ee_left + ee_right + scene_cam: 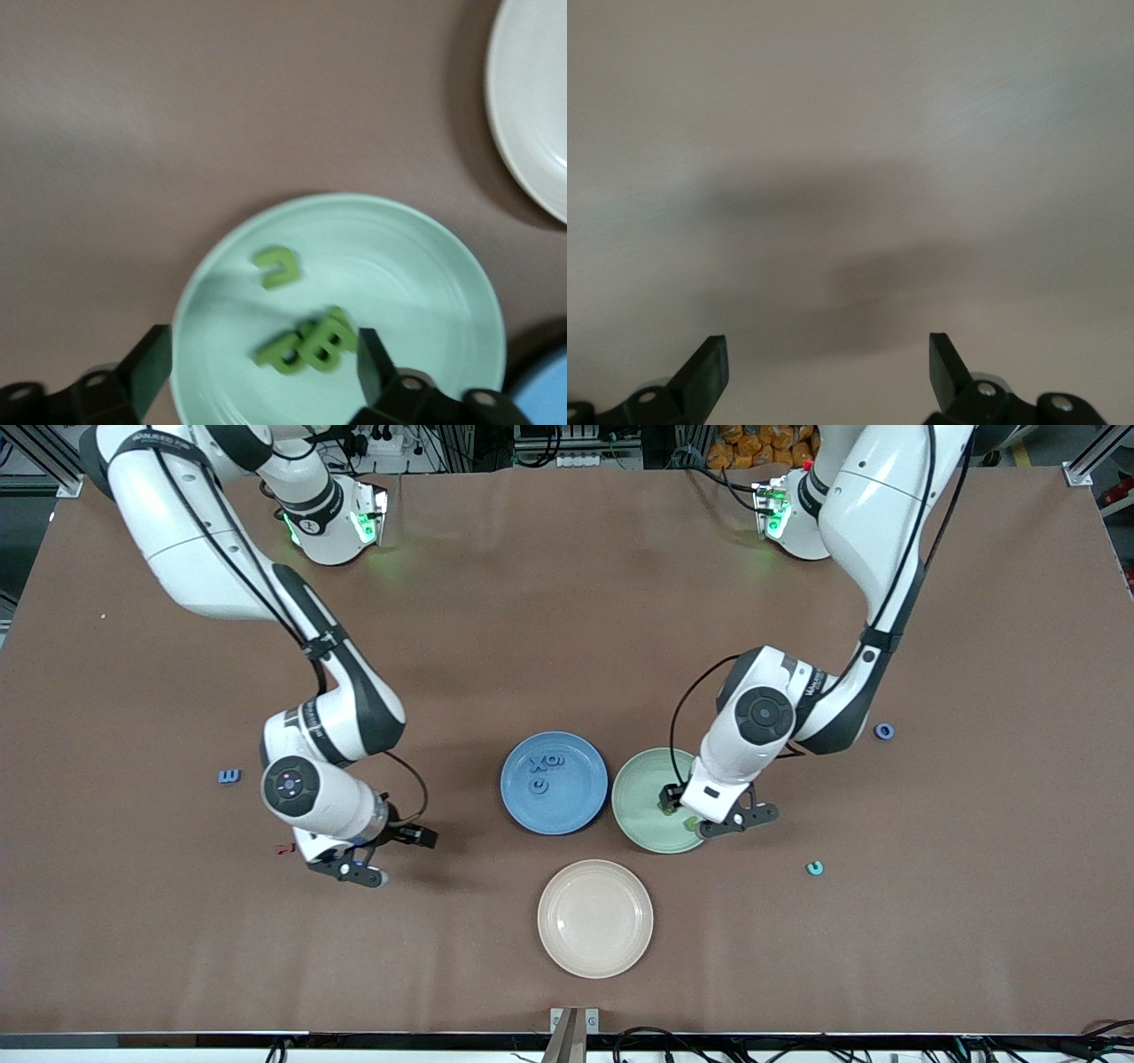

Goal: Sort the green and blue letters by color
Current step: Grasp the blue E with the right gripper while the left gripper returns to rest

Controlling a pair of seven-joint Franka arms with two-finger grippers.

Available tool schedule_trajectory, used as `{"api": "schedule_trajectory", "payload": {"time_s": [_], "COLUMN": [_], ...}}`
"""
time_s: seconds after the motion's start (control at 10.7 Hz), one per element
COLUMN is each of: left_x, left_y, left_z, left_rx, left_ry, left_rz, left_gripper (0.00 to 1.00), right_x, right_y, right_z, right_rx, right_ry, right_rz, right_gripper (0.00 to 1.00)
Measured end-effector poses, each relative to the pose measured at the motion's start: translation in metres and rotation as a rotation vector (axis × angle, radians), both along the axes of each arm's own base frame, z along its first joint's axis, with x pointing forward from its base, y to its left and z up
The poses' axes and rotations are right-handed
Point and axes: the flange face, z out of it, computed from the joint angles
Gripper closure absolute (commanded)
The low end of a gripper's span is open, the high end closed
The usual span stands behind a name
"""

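Note:
My left gripper hangs open just over the green plate. On that plate lie green letters, a cluster between my fingers and one apart; nothing is gripped. The blue plate holds blue letters. Loose blue letters lie on the table, one toward the right arm's end and one toward the left arm's end. My right gripper is open over bare table, with nothing between its fingers.
An empty beige plate sits nearer the front camera than the two coloured plates. A small teal letter lies toward the left arm's end. A dark red letter lies beside the right gripper.

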Motion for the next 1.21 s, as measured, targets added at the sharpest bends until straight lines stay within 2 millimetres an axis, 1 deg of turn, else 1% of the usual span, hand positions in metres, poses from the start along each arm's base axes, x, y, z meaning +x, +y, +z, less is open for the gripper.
{"api": "schedule_trajectory", "payload": {"time_s": [0.19,0.28,0.37,0.56,0.65,0.84,1.03,1.12,1.21], "left_x": [0.020,0.030,0.040,0.055,0.060,0.065,0.068,0.070,0.072], "left_y": [0.041,0.068,0.097,0.156,0.183,0.230,0.272,0.288,0.300], "left_z": [0.001,0.001,0.001,0.001,0.000,-0.003,-0.004,-0.001,0.010], "left_rx": [0.010,0.017,0.024,0.036,0.041,0.054,0.079,0.087,0.093], "left_ry": [-0.010,-0.014,-0.017,-0.021,-0.019,-0.013,-0.009,-0.008,-0.015], "left_rz": [-0.045,-0.077,-0.104,-0.157,-0.173,-0.191,-0.213,-0.215,-0.209], "left_gripper": [0.00,0.00,0.00,0.00,0.00,0.00,0.00,0.00,0.00], "right_x": [0.007,0.006,0.002,-0.012,-0.021,-0.041,-0.066,-0.078,-0.089], "right_y": [-0.057,-0.081,-0.096,-0.112,-0.123,-0.149,-0.169,-0.177,-0.191], "right_z": [-0.011,-0.020,-0.029,-0.047,-0.053,-0.057,-0.058,-0.062,-0.070], "right_rx": [-0.080,-0.116,-0.137,-0.153,-0.154,-0.151,-0.145,-0.136,-0.121], "right_ry": [0.004,0.009,0.000,-0.035,-0.043,-0.045,-0.046,-0.061,-0.077], "right_rz": [0.084,0.107,0.128,0.159,0.174,0.200,0.206,0.217,0.233], "right_gripper": [0.00,0.00,0.00,0.00,0.00,0.00,0.00,0.00,0.00]}}
